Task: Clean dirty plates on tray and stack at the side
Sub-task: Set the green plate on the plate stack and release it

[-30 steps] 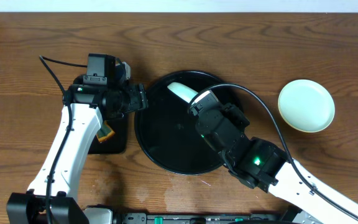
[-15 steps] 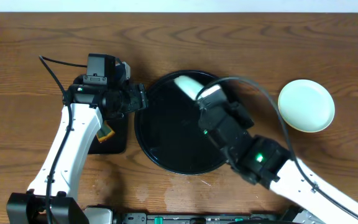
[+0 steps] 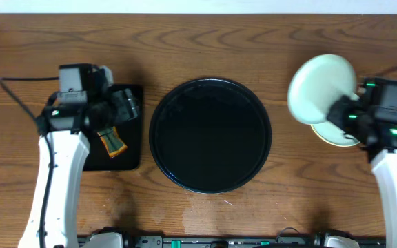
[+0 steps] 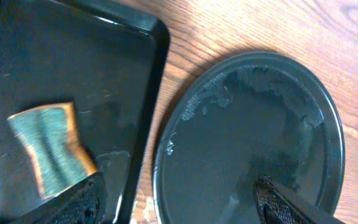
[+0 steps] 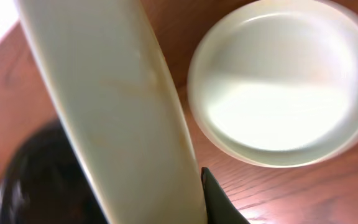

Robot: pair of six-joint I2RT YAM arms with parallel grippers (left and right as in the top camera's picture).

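overhead looks straight down on the whole desk (image 3: 185,41). left wrist looks down from close, sharing the tray (image 3: 210,134) with it. right wrist sits very near a plate (image 5: 110,106).

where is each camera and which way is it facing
Overhead: above the table, facing down on the round tray; left arm and right arm show.
Left wrist: over the rectangular tray, facing down at the sponge; own fingers show.
Right wrist: facing down along the held plate toward the side plate; one finger shows.
Shared: overhead and left wrist both see the round tray.
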